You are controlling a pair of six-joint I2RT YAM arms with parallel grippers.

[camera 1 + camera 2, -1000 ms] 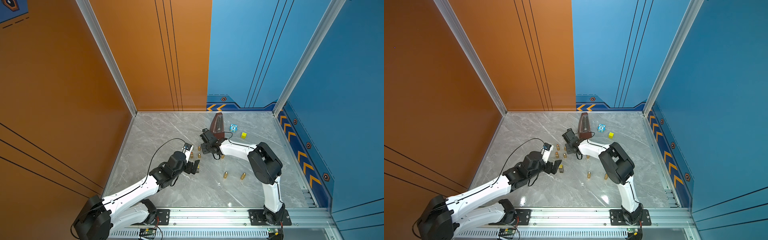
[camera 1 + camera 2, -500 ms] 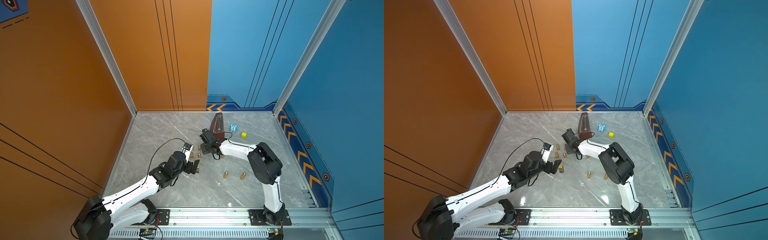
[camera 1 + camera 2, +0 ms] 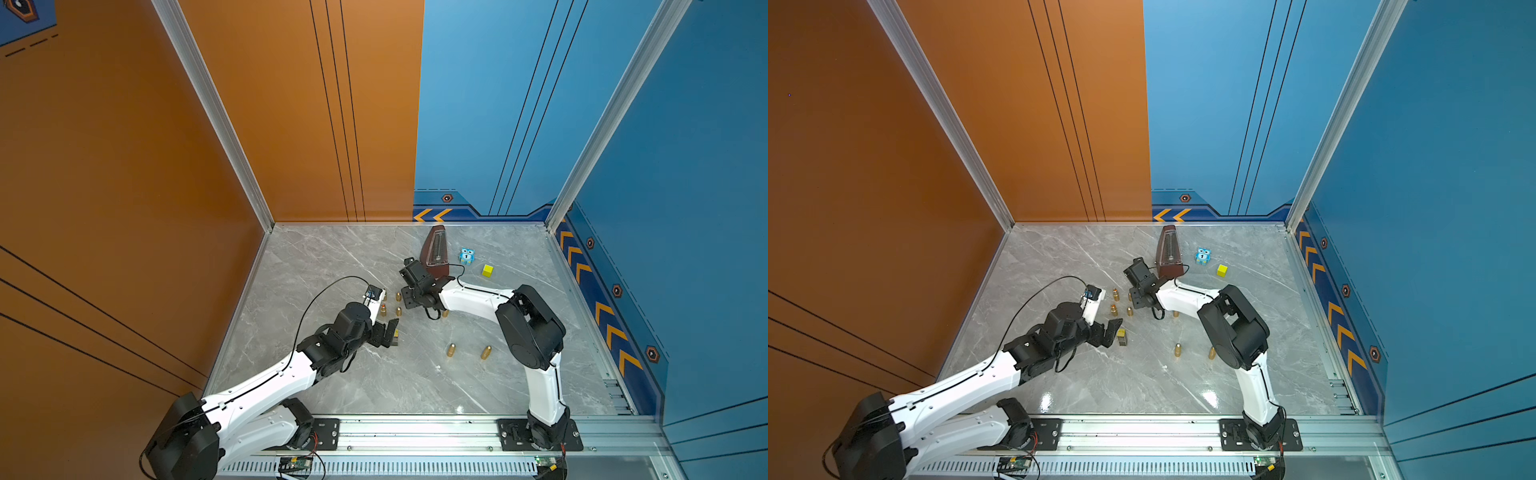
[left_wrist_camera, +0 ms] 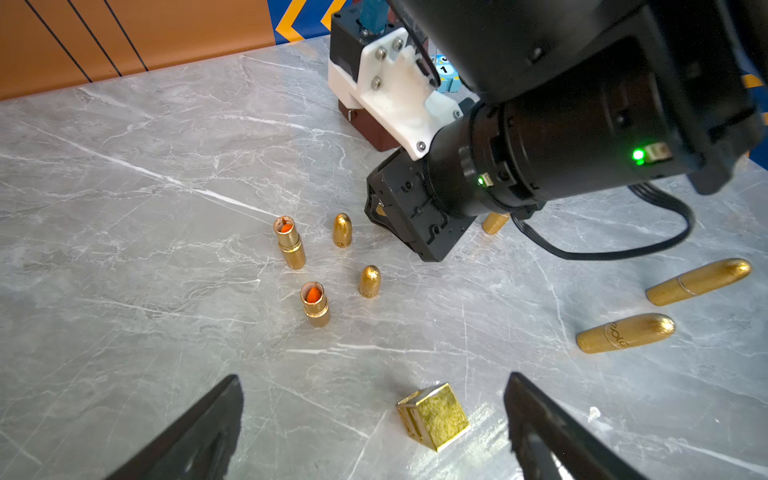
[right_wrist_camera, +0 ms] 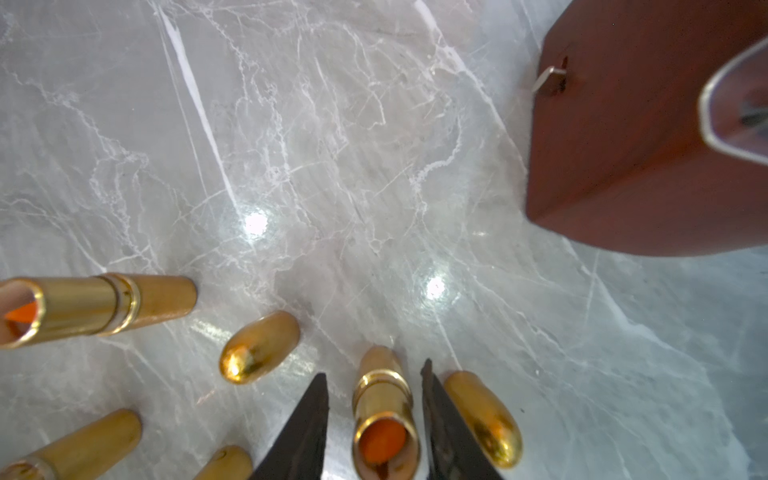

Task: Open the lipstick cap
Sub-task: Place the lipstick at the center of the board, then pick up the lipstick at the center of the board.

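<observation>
Right gripper (image 5: 374, 369): jaws slightly apart, flanking an uncapped lipstick (image 5: 384, 409) that stands upright with its orange tip showing. There is a gap on one side, so I judge it is not clamped.

Left gripper (image 4: 373, 376): jaws wide, empty. A square lipstick (image 4: 434, 415), gold cap on, sits on the table (image 4: 124, 208) between the jaws and just ahead, closer to one finger. Its long axis looks vertical. The left arm is nearer to it, the right well apart.

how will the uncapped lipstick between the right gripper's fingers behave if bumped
The uncapped lipstick stands tall on a narrow base, so it probably tips easily. Its round, glossy tube would likely roll once down. The exposed orange stick looks smearable.
</observation>
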